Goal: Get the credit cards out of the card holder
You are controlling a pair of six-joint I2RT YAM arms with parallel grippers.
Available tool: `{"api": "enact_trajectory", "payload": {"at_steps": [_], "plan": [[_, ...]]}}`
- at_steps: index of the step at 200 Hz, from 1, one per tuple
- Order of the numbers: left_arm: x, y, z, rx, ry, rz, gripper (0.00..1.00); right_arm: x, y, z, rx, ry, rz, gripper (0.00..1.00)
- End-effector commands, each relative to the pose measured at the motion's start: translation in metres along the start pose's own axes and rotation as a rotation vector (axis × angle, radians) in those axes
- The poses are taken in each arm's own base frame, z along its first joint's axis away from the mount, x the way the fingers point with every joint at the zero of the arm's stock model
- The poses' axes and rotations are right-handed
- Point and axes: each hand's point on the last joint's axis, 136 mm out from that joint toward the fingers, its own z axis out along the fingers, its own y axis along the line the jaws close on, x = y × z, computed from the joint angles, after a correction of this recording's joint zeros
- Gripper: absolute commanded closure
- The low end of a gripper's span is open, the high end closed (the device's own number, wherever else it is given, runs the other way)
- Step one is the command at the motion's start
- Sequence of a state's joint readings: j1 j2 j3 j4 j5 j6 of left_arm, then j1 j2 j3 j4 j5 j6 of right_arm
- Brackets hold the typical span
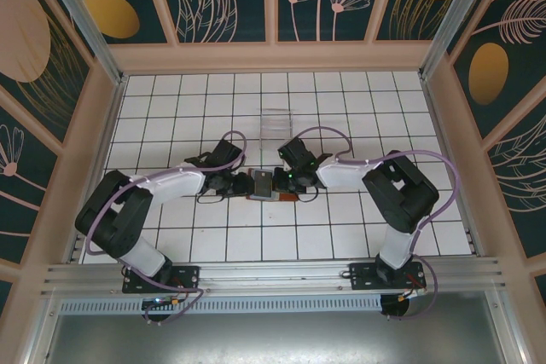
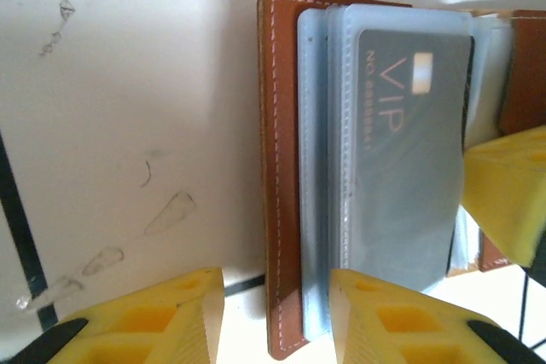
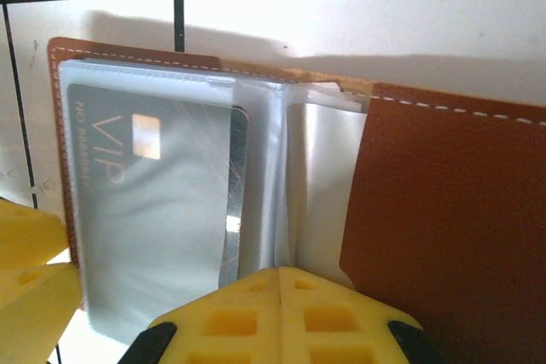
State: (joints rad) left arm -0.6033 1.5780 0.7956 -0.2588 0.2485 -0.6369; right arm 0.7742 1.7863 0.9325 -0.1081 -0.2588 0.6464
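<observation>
Where the two arms meet over the white tiled table (image 1: pixel 171 240), the card holder (image 2: pixel 277 125) lies opened flat. Its brown leather edge and clear sleeves run up between the fingers of the left gripper (image 2: pixel 277 283), which stand wide apart with nothing clamped. The tip of that gripper's right-hand finger (image 2: pixel 401 321) covers the sleeves' lower end, so it is unclear whether it presses on them. Just ahead of that finger a grey card (image 2: pixel 409 151) marked VIP sits mostly inside the top sleeve. A dark strip (image 3: pixel 239 130) beside it is its bare edge sticking out, and the pale leaves beyond are too glossy to read. The right gripper (image 3: pixel 281 277) has its fingers pressed together at the sleeves' edge, and whether a leaf is nipped between them is hidden. From above, both grippers cover most of the holder, and a clear box (image 1: pixel 275 118) sits apart beyond them.
</observation>
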Motion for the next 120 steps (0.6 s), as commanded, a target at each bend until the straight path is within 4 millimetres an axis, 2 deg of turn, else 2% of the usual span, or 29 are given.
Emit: {"api": "enact_trajectory", "payload": {"at_steps": [1, 44, 69, 120], "plan": [[0.001, -0.008, -0.012, 0.021, 0.002, -0.017, 0.61, 0.059, -0.039, 0.005, 0.135, 0.179, -0.039, 0.94], [-0.008, -0.016, -0.017, 0.028, -0.014, -0.014, 0.6, 0.058, -0.037, -0.006, 0.125, 0.182, -0.071, 0.95], [-0.01, -0.021, -0.016, 0.045, -0.003, -0.012, 0.6, 0.061, -0.028, -0.01, 0.094, 0.197, -0.055, 0.96], [-0.007, -0.015, -0.006, 0.027, 0.008, -0.015, 0.61, 0.052, -0.014, -0.014, 0.066, 0.145, 0.043, 0.95]]}}
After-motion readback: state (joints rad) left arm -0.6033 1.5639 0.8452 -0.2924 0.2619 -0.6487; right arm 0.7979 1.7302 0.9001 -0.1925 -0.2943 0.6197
